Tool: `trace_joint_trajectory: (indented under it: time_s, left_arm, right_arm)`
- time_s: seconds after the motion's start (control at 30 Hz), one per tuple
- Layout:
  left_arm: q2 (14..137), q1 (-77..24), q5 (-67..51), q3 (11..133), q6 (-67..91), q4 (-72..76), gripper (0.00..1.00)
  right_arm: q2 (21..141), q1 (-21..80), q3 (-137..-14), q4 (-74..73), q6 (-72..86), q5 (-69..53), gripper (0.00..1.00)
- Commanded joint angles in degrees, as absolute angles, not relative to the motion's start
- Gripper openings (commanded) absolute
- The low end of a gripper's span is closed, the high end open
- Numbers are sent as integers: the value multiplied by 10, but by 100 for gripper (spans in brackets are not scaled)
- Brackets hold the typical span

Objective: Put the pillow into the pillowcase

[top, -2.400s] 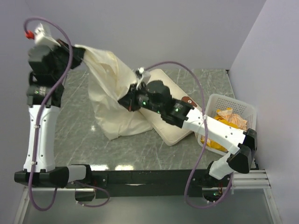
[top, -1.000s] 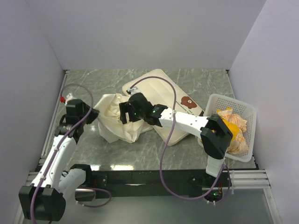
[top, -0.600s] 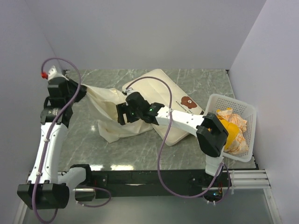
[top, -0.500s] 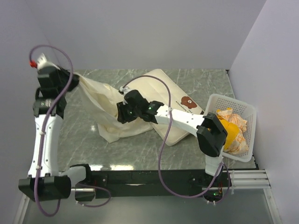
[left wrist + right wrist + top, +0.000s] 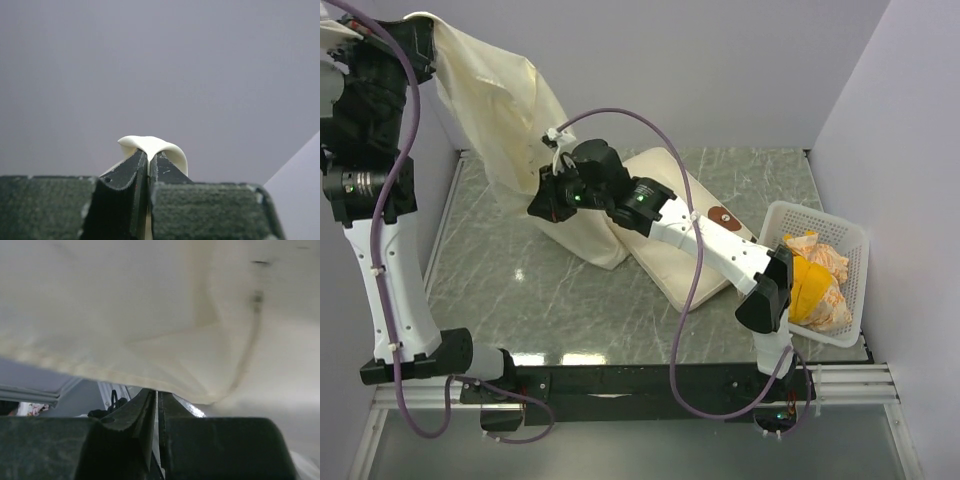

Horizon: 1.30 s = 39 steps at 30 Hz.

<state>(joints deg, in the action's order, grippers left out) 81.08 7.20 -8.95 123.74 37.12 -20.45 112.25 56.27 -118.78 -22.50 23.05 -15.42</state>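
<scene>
The green marbled table is seen from above, with pale walls around it.

The pillowcase is the biggest soft thing. It is held up by 1 top corner, high at the far left, and it hangs down in a long slant. Its long side runs from that corner down and to the right, and its low end is laid on the table, just beside the pillow. It is limp and full of folds.

The pillow is laid flat on the table, near the middle. Its long side runs from far left to near right. The brown bear face is seen near its right edge. The pillow is outside the pillowcase, and the right arm is stretched across it.

A white basket is set at the right side of the table, apart from the pillow. Crumpled orange and yellow things are piled in it.

The left hand is held up at the top corner of the pillowcase. In the left wrist view its 2 fingers are pressed together, and a small fold of cream cloth is pinched between them.

The right hand is placed at the low part of the pillowcase, above the table. In the right wrist view its 2 fingers are brought nearly together, with only a thin slit between them. The tips are met by the hem of the cloth. It cannot be told if the hem is pinched.
</scene>
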Motion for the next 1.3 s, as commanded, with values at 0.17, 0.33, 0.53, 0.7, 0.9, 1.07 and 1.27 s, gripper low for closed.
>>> trace_joint_trajectory:
  time_s: [0.17, 0.33, 0.53, 0.7, 0.9, 1.07, 1.27]
  left_arm:
    - [761, 78, -80, 1278, 358, -121, 9]
    - [720, 79, -110, 1182, 386, -105, 10]
    - [599, 78, -172, 854, 468, -57, 9]
    - [506, 78, -194, 580, 502, -35, 11]
    - [438, 78, -208, 502, 468, -96, 18]
    - [396, 78, -200, 497, 441, -150, 22]
    - [395, 78, -197, 559, 416, -196, 28]
  right_arm:
    - [1083, 548, -1145, -229, 237, -82, 38]
    - [1056, 547, -1093, -199, 242, -68, 69]
    - [1042, 543, -1007, -157, 263, -26, 82]
    - [1005, 532, -848, -38, 292, -75, 91]
    - [1052, 530, -842, -1, 303, -80, 92]
    - [1138, 529, -936, -32, 298, -62, 91]
    - [1202, 509, -980, -32, 317, -81, 87]
